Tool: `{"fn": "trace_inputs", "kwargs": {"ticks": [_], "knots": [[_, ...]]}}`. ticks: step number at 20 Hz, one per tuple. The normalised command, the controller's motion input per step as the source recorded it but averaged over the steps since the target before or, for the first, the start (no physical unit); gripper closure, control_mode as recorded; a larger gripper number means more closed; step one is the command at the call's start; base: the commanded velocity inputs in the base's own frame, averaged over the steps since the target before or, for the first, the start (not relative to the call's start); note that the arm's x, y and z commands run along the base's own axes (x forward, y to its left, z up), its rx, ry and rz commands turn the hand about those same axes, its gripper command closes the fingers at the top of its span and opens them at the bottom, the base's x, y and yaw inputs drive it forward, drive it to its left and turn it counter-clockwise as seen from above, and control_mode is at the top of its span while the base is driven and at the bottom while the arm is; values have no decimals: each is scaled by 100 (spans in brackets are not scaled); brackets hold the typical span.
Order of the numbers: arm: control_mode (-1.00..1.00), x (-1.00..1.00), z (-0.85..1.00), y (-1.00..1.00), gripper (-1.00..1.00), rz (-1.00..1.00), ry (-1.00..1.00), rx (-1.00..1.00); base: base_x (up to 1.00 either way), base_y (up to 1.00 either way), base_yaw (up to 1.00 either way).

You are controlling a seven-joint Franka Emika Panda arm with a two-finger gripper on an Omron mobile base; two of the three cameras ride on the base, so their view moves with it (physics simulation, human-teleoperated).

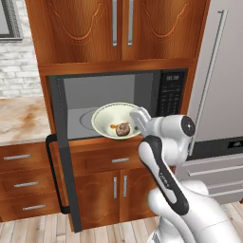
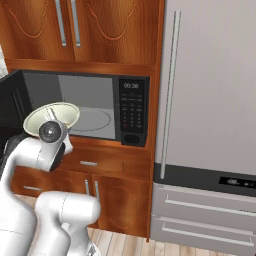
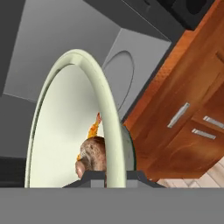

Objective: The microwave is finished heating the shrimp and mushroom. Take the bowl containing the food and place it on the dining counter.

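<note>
Both base views look forward and down over the white arm from behind it, one from its left, one from its right, sharing the open black built-in microwave [image 1: 118, 102] and the grey refrigerator [image 2: 210, 100]. The hand view sits right against the pale cream-green ceramic bowl [image 3: 65, 131], rolled sideways, facing the microwave's grey interior.

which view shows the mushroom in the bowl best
The left base view: it looks into the tilted bowl, so the whole brown mushroom shows beside the shrimp. The hand view catches the mushroom partly behind the bowl's rim. The right base view gives the bowl's inside, food hidden behind the gripper.
</note>
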Motion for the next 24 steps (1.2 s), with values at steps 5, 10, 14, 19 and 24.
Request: {"fn": "trace_inputs", "kwargs": {"ticks": [5, 10, 14, 19, 24], "knots": [[-100, -47, 23, -15, 100, -3, 3, 14, 0, 0, 0], [-100, 0, 0, 0, 100, 0, 0, 0, 0, 0, 0], [-100, 0, 0, 0, 100, 0, 0, 0, 0, 0, 0], [100, -24, 0, -34, 100, 0, 0, 0, -15, -14, 1], [100, 0, 0, 0, 100, 0, 0, 0, -78, -72, 18]]}}
